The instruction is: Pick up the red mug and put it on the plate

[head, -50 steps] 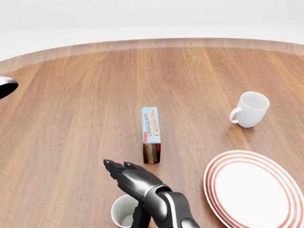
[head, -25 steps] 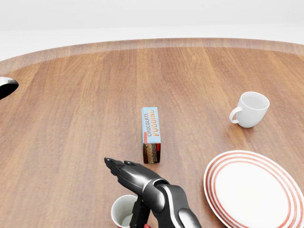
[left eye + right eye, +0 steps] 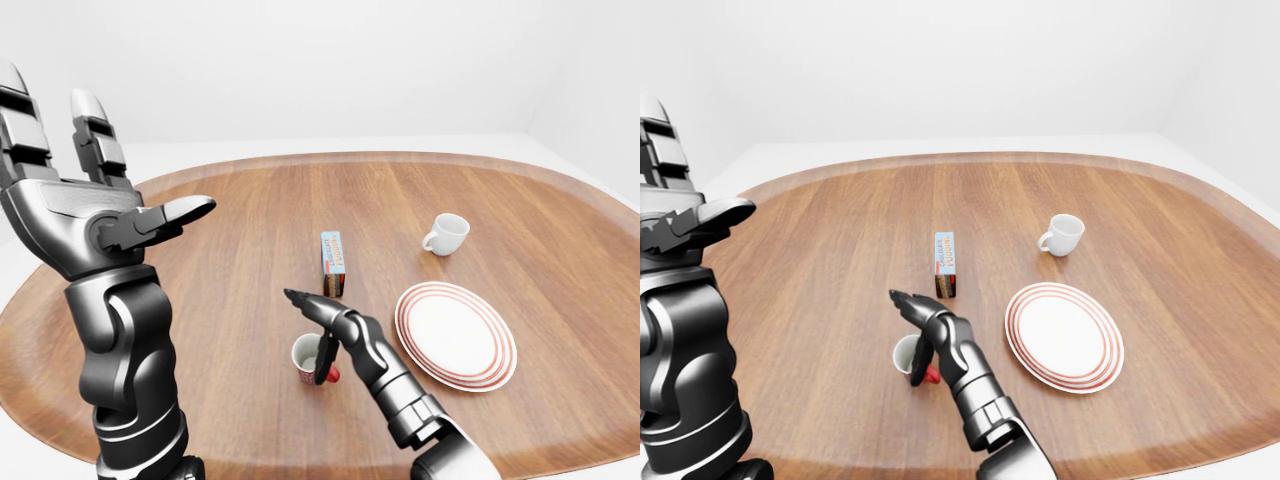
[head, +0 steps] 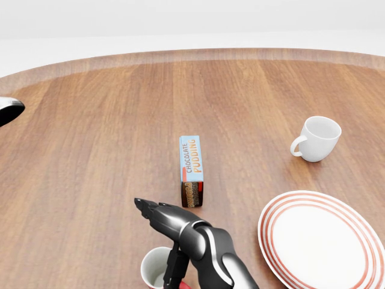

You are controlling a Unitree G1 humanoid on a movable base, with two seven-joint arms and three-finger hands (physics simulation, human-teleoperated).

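Low over red mug (image 3: 310,360), right hand (image 3: 318,325) unclenched, left hand (image 3: 85,205) raised, fingers spread

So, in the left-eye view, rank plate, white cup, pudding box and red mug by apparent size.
1. plate
2. white cup and red mug: look alike; the right hand partly covers the mug, so unranked.
3. pudding box

"CHOCOLATE PUDDING" on the upright pudding box (image 4: 191,170)
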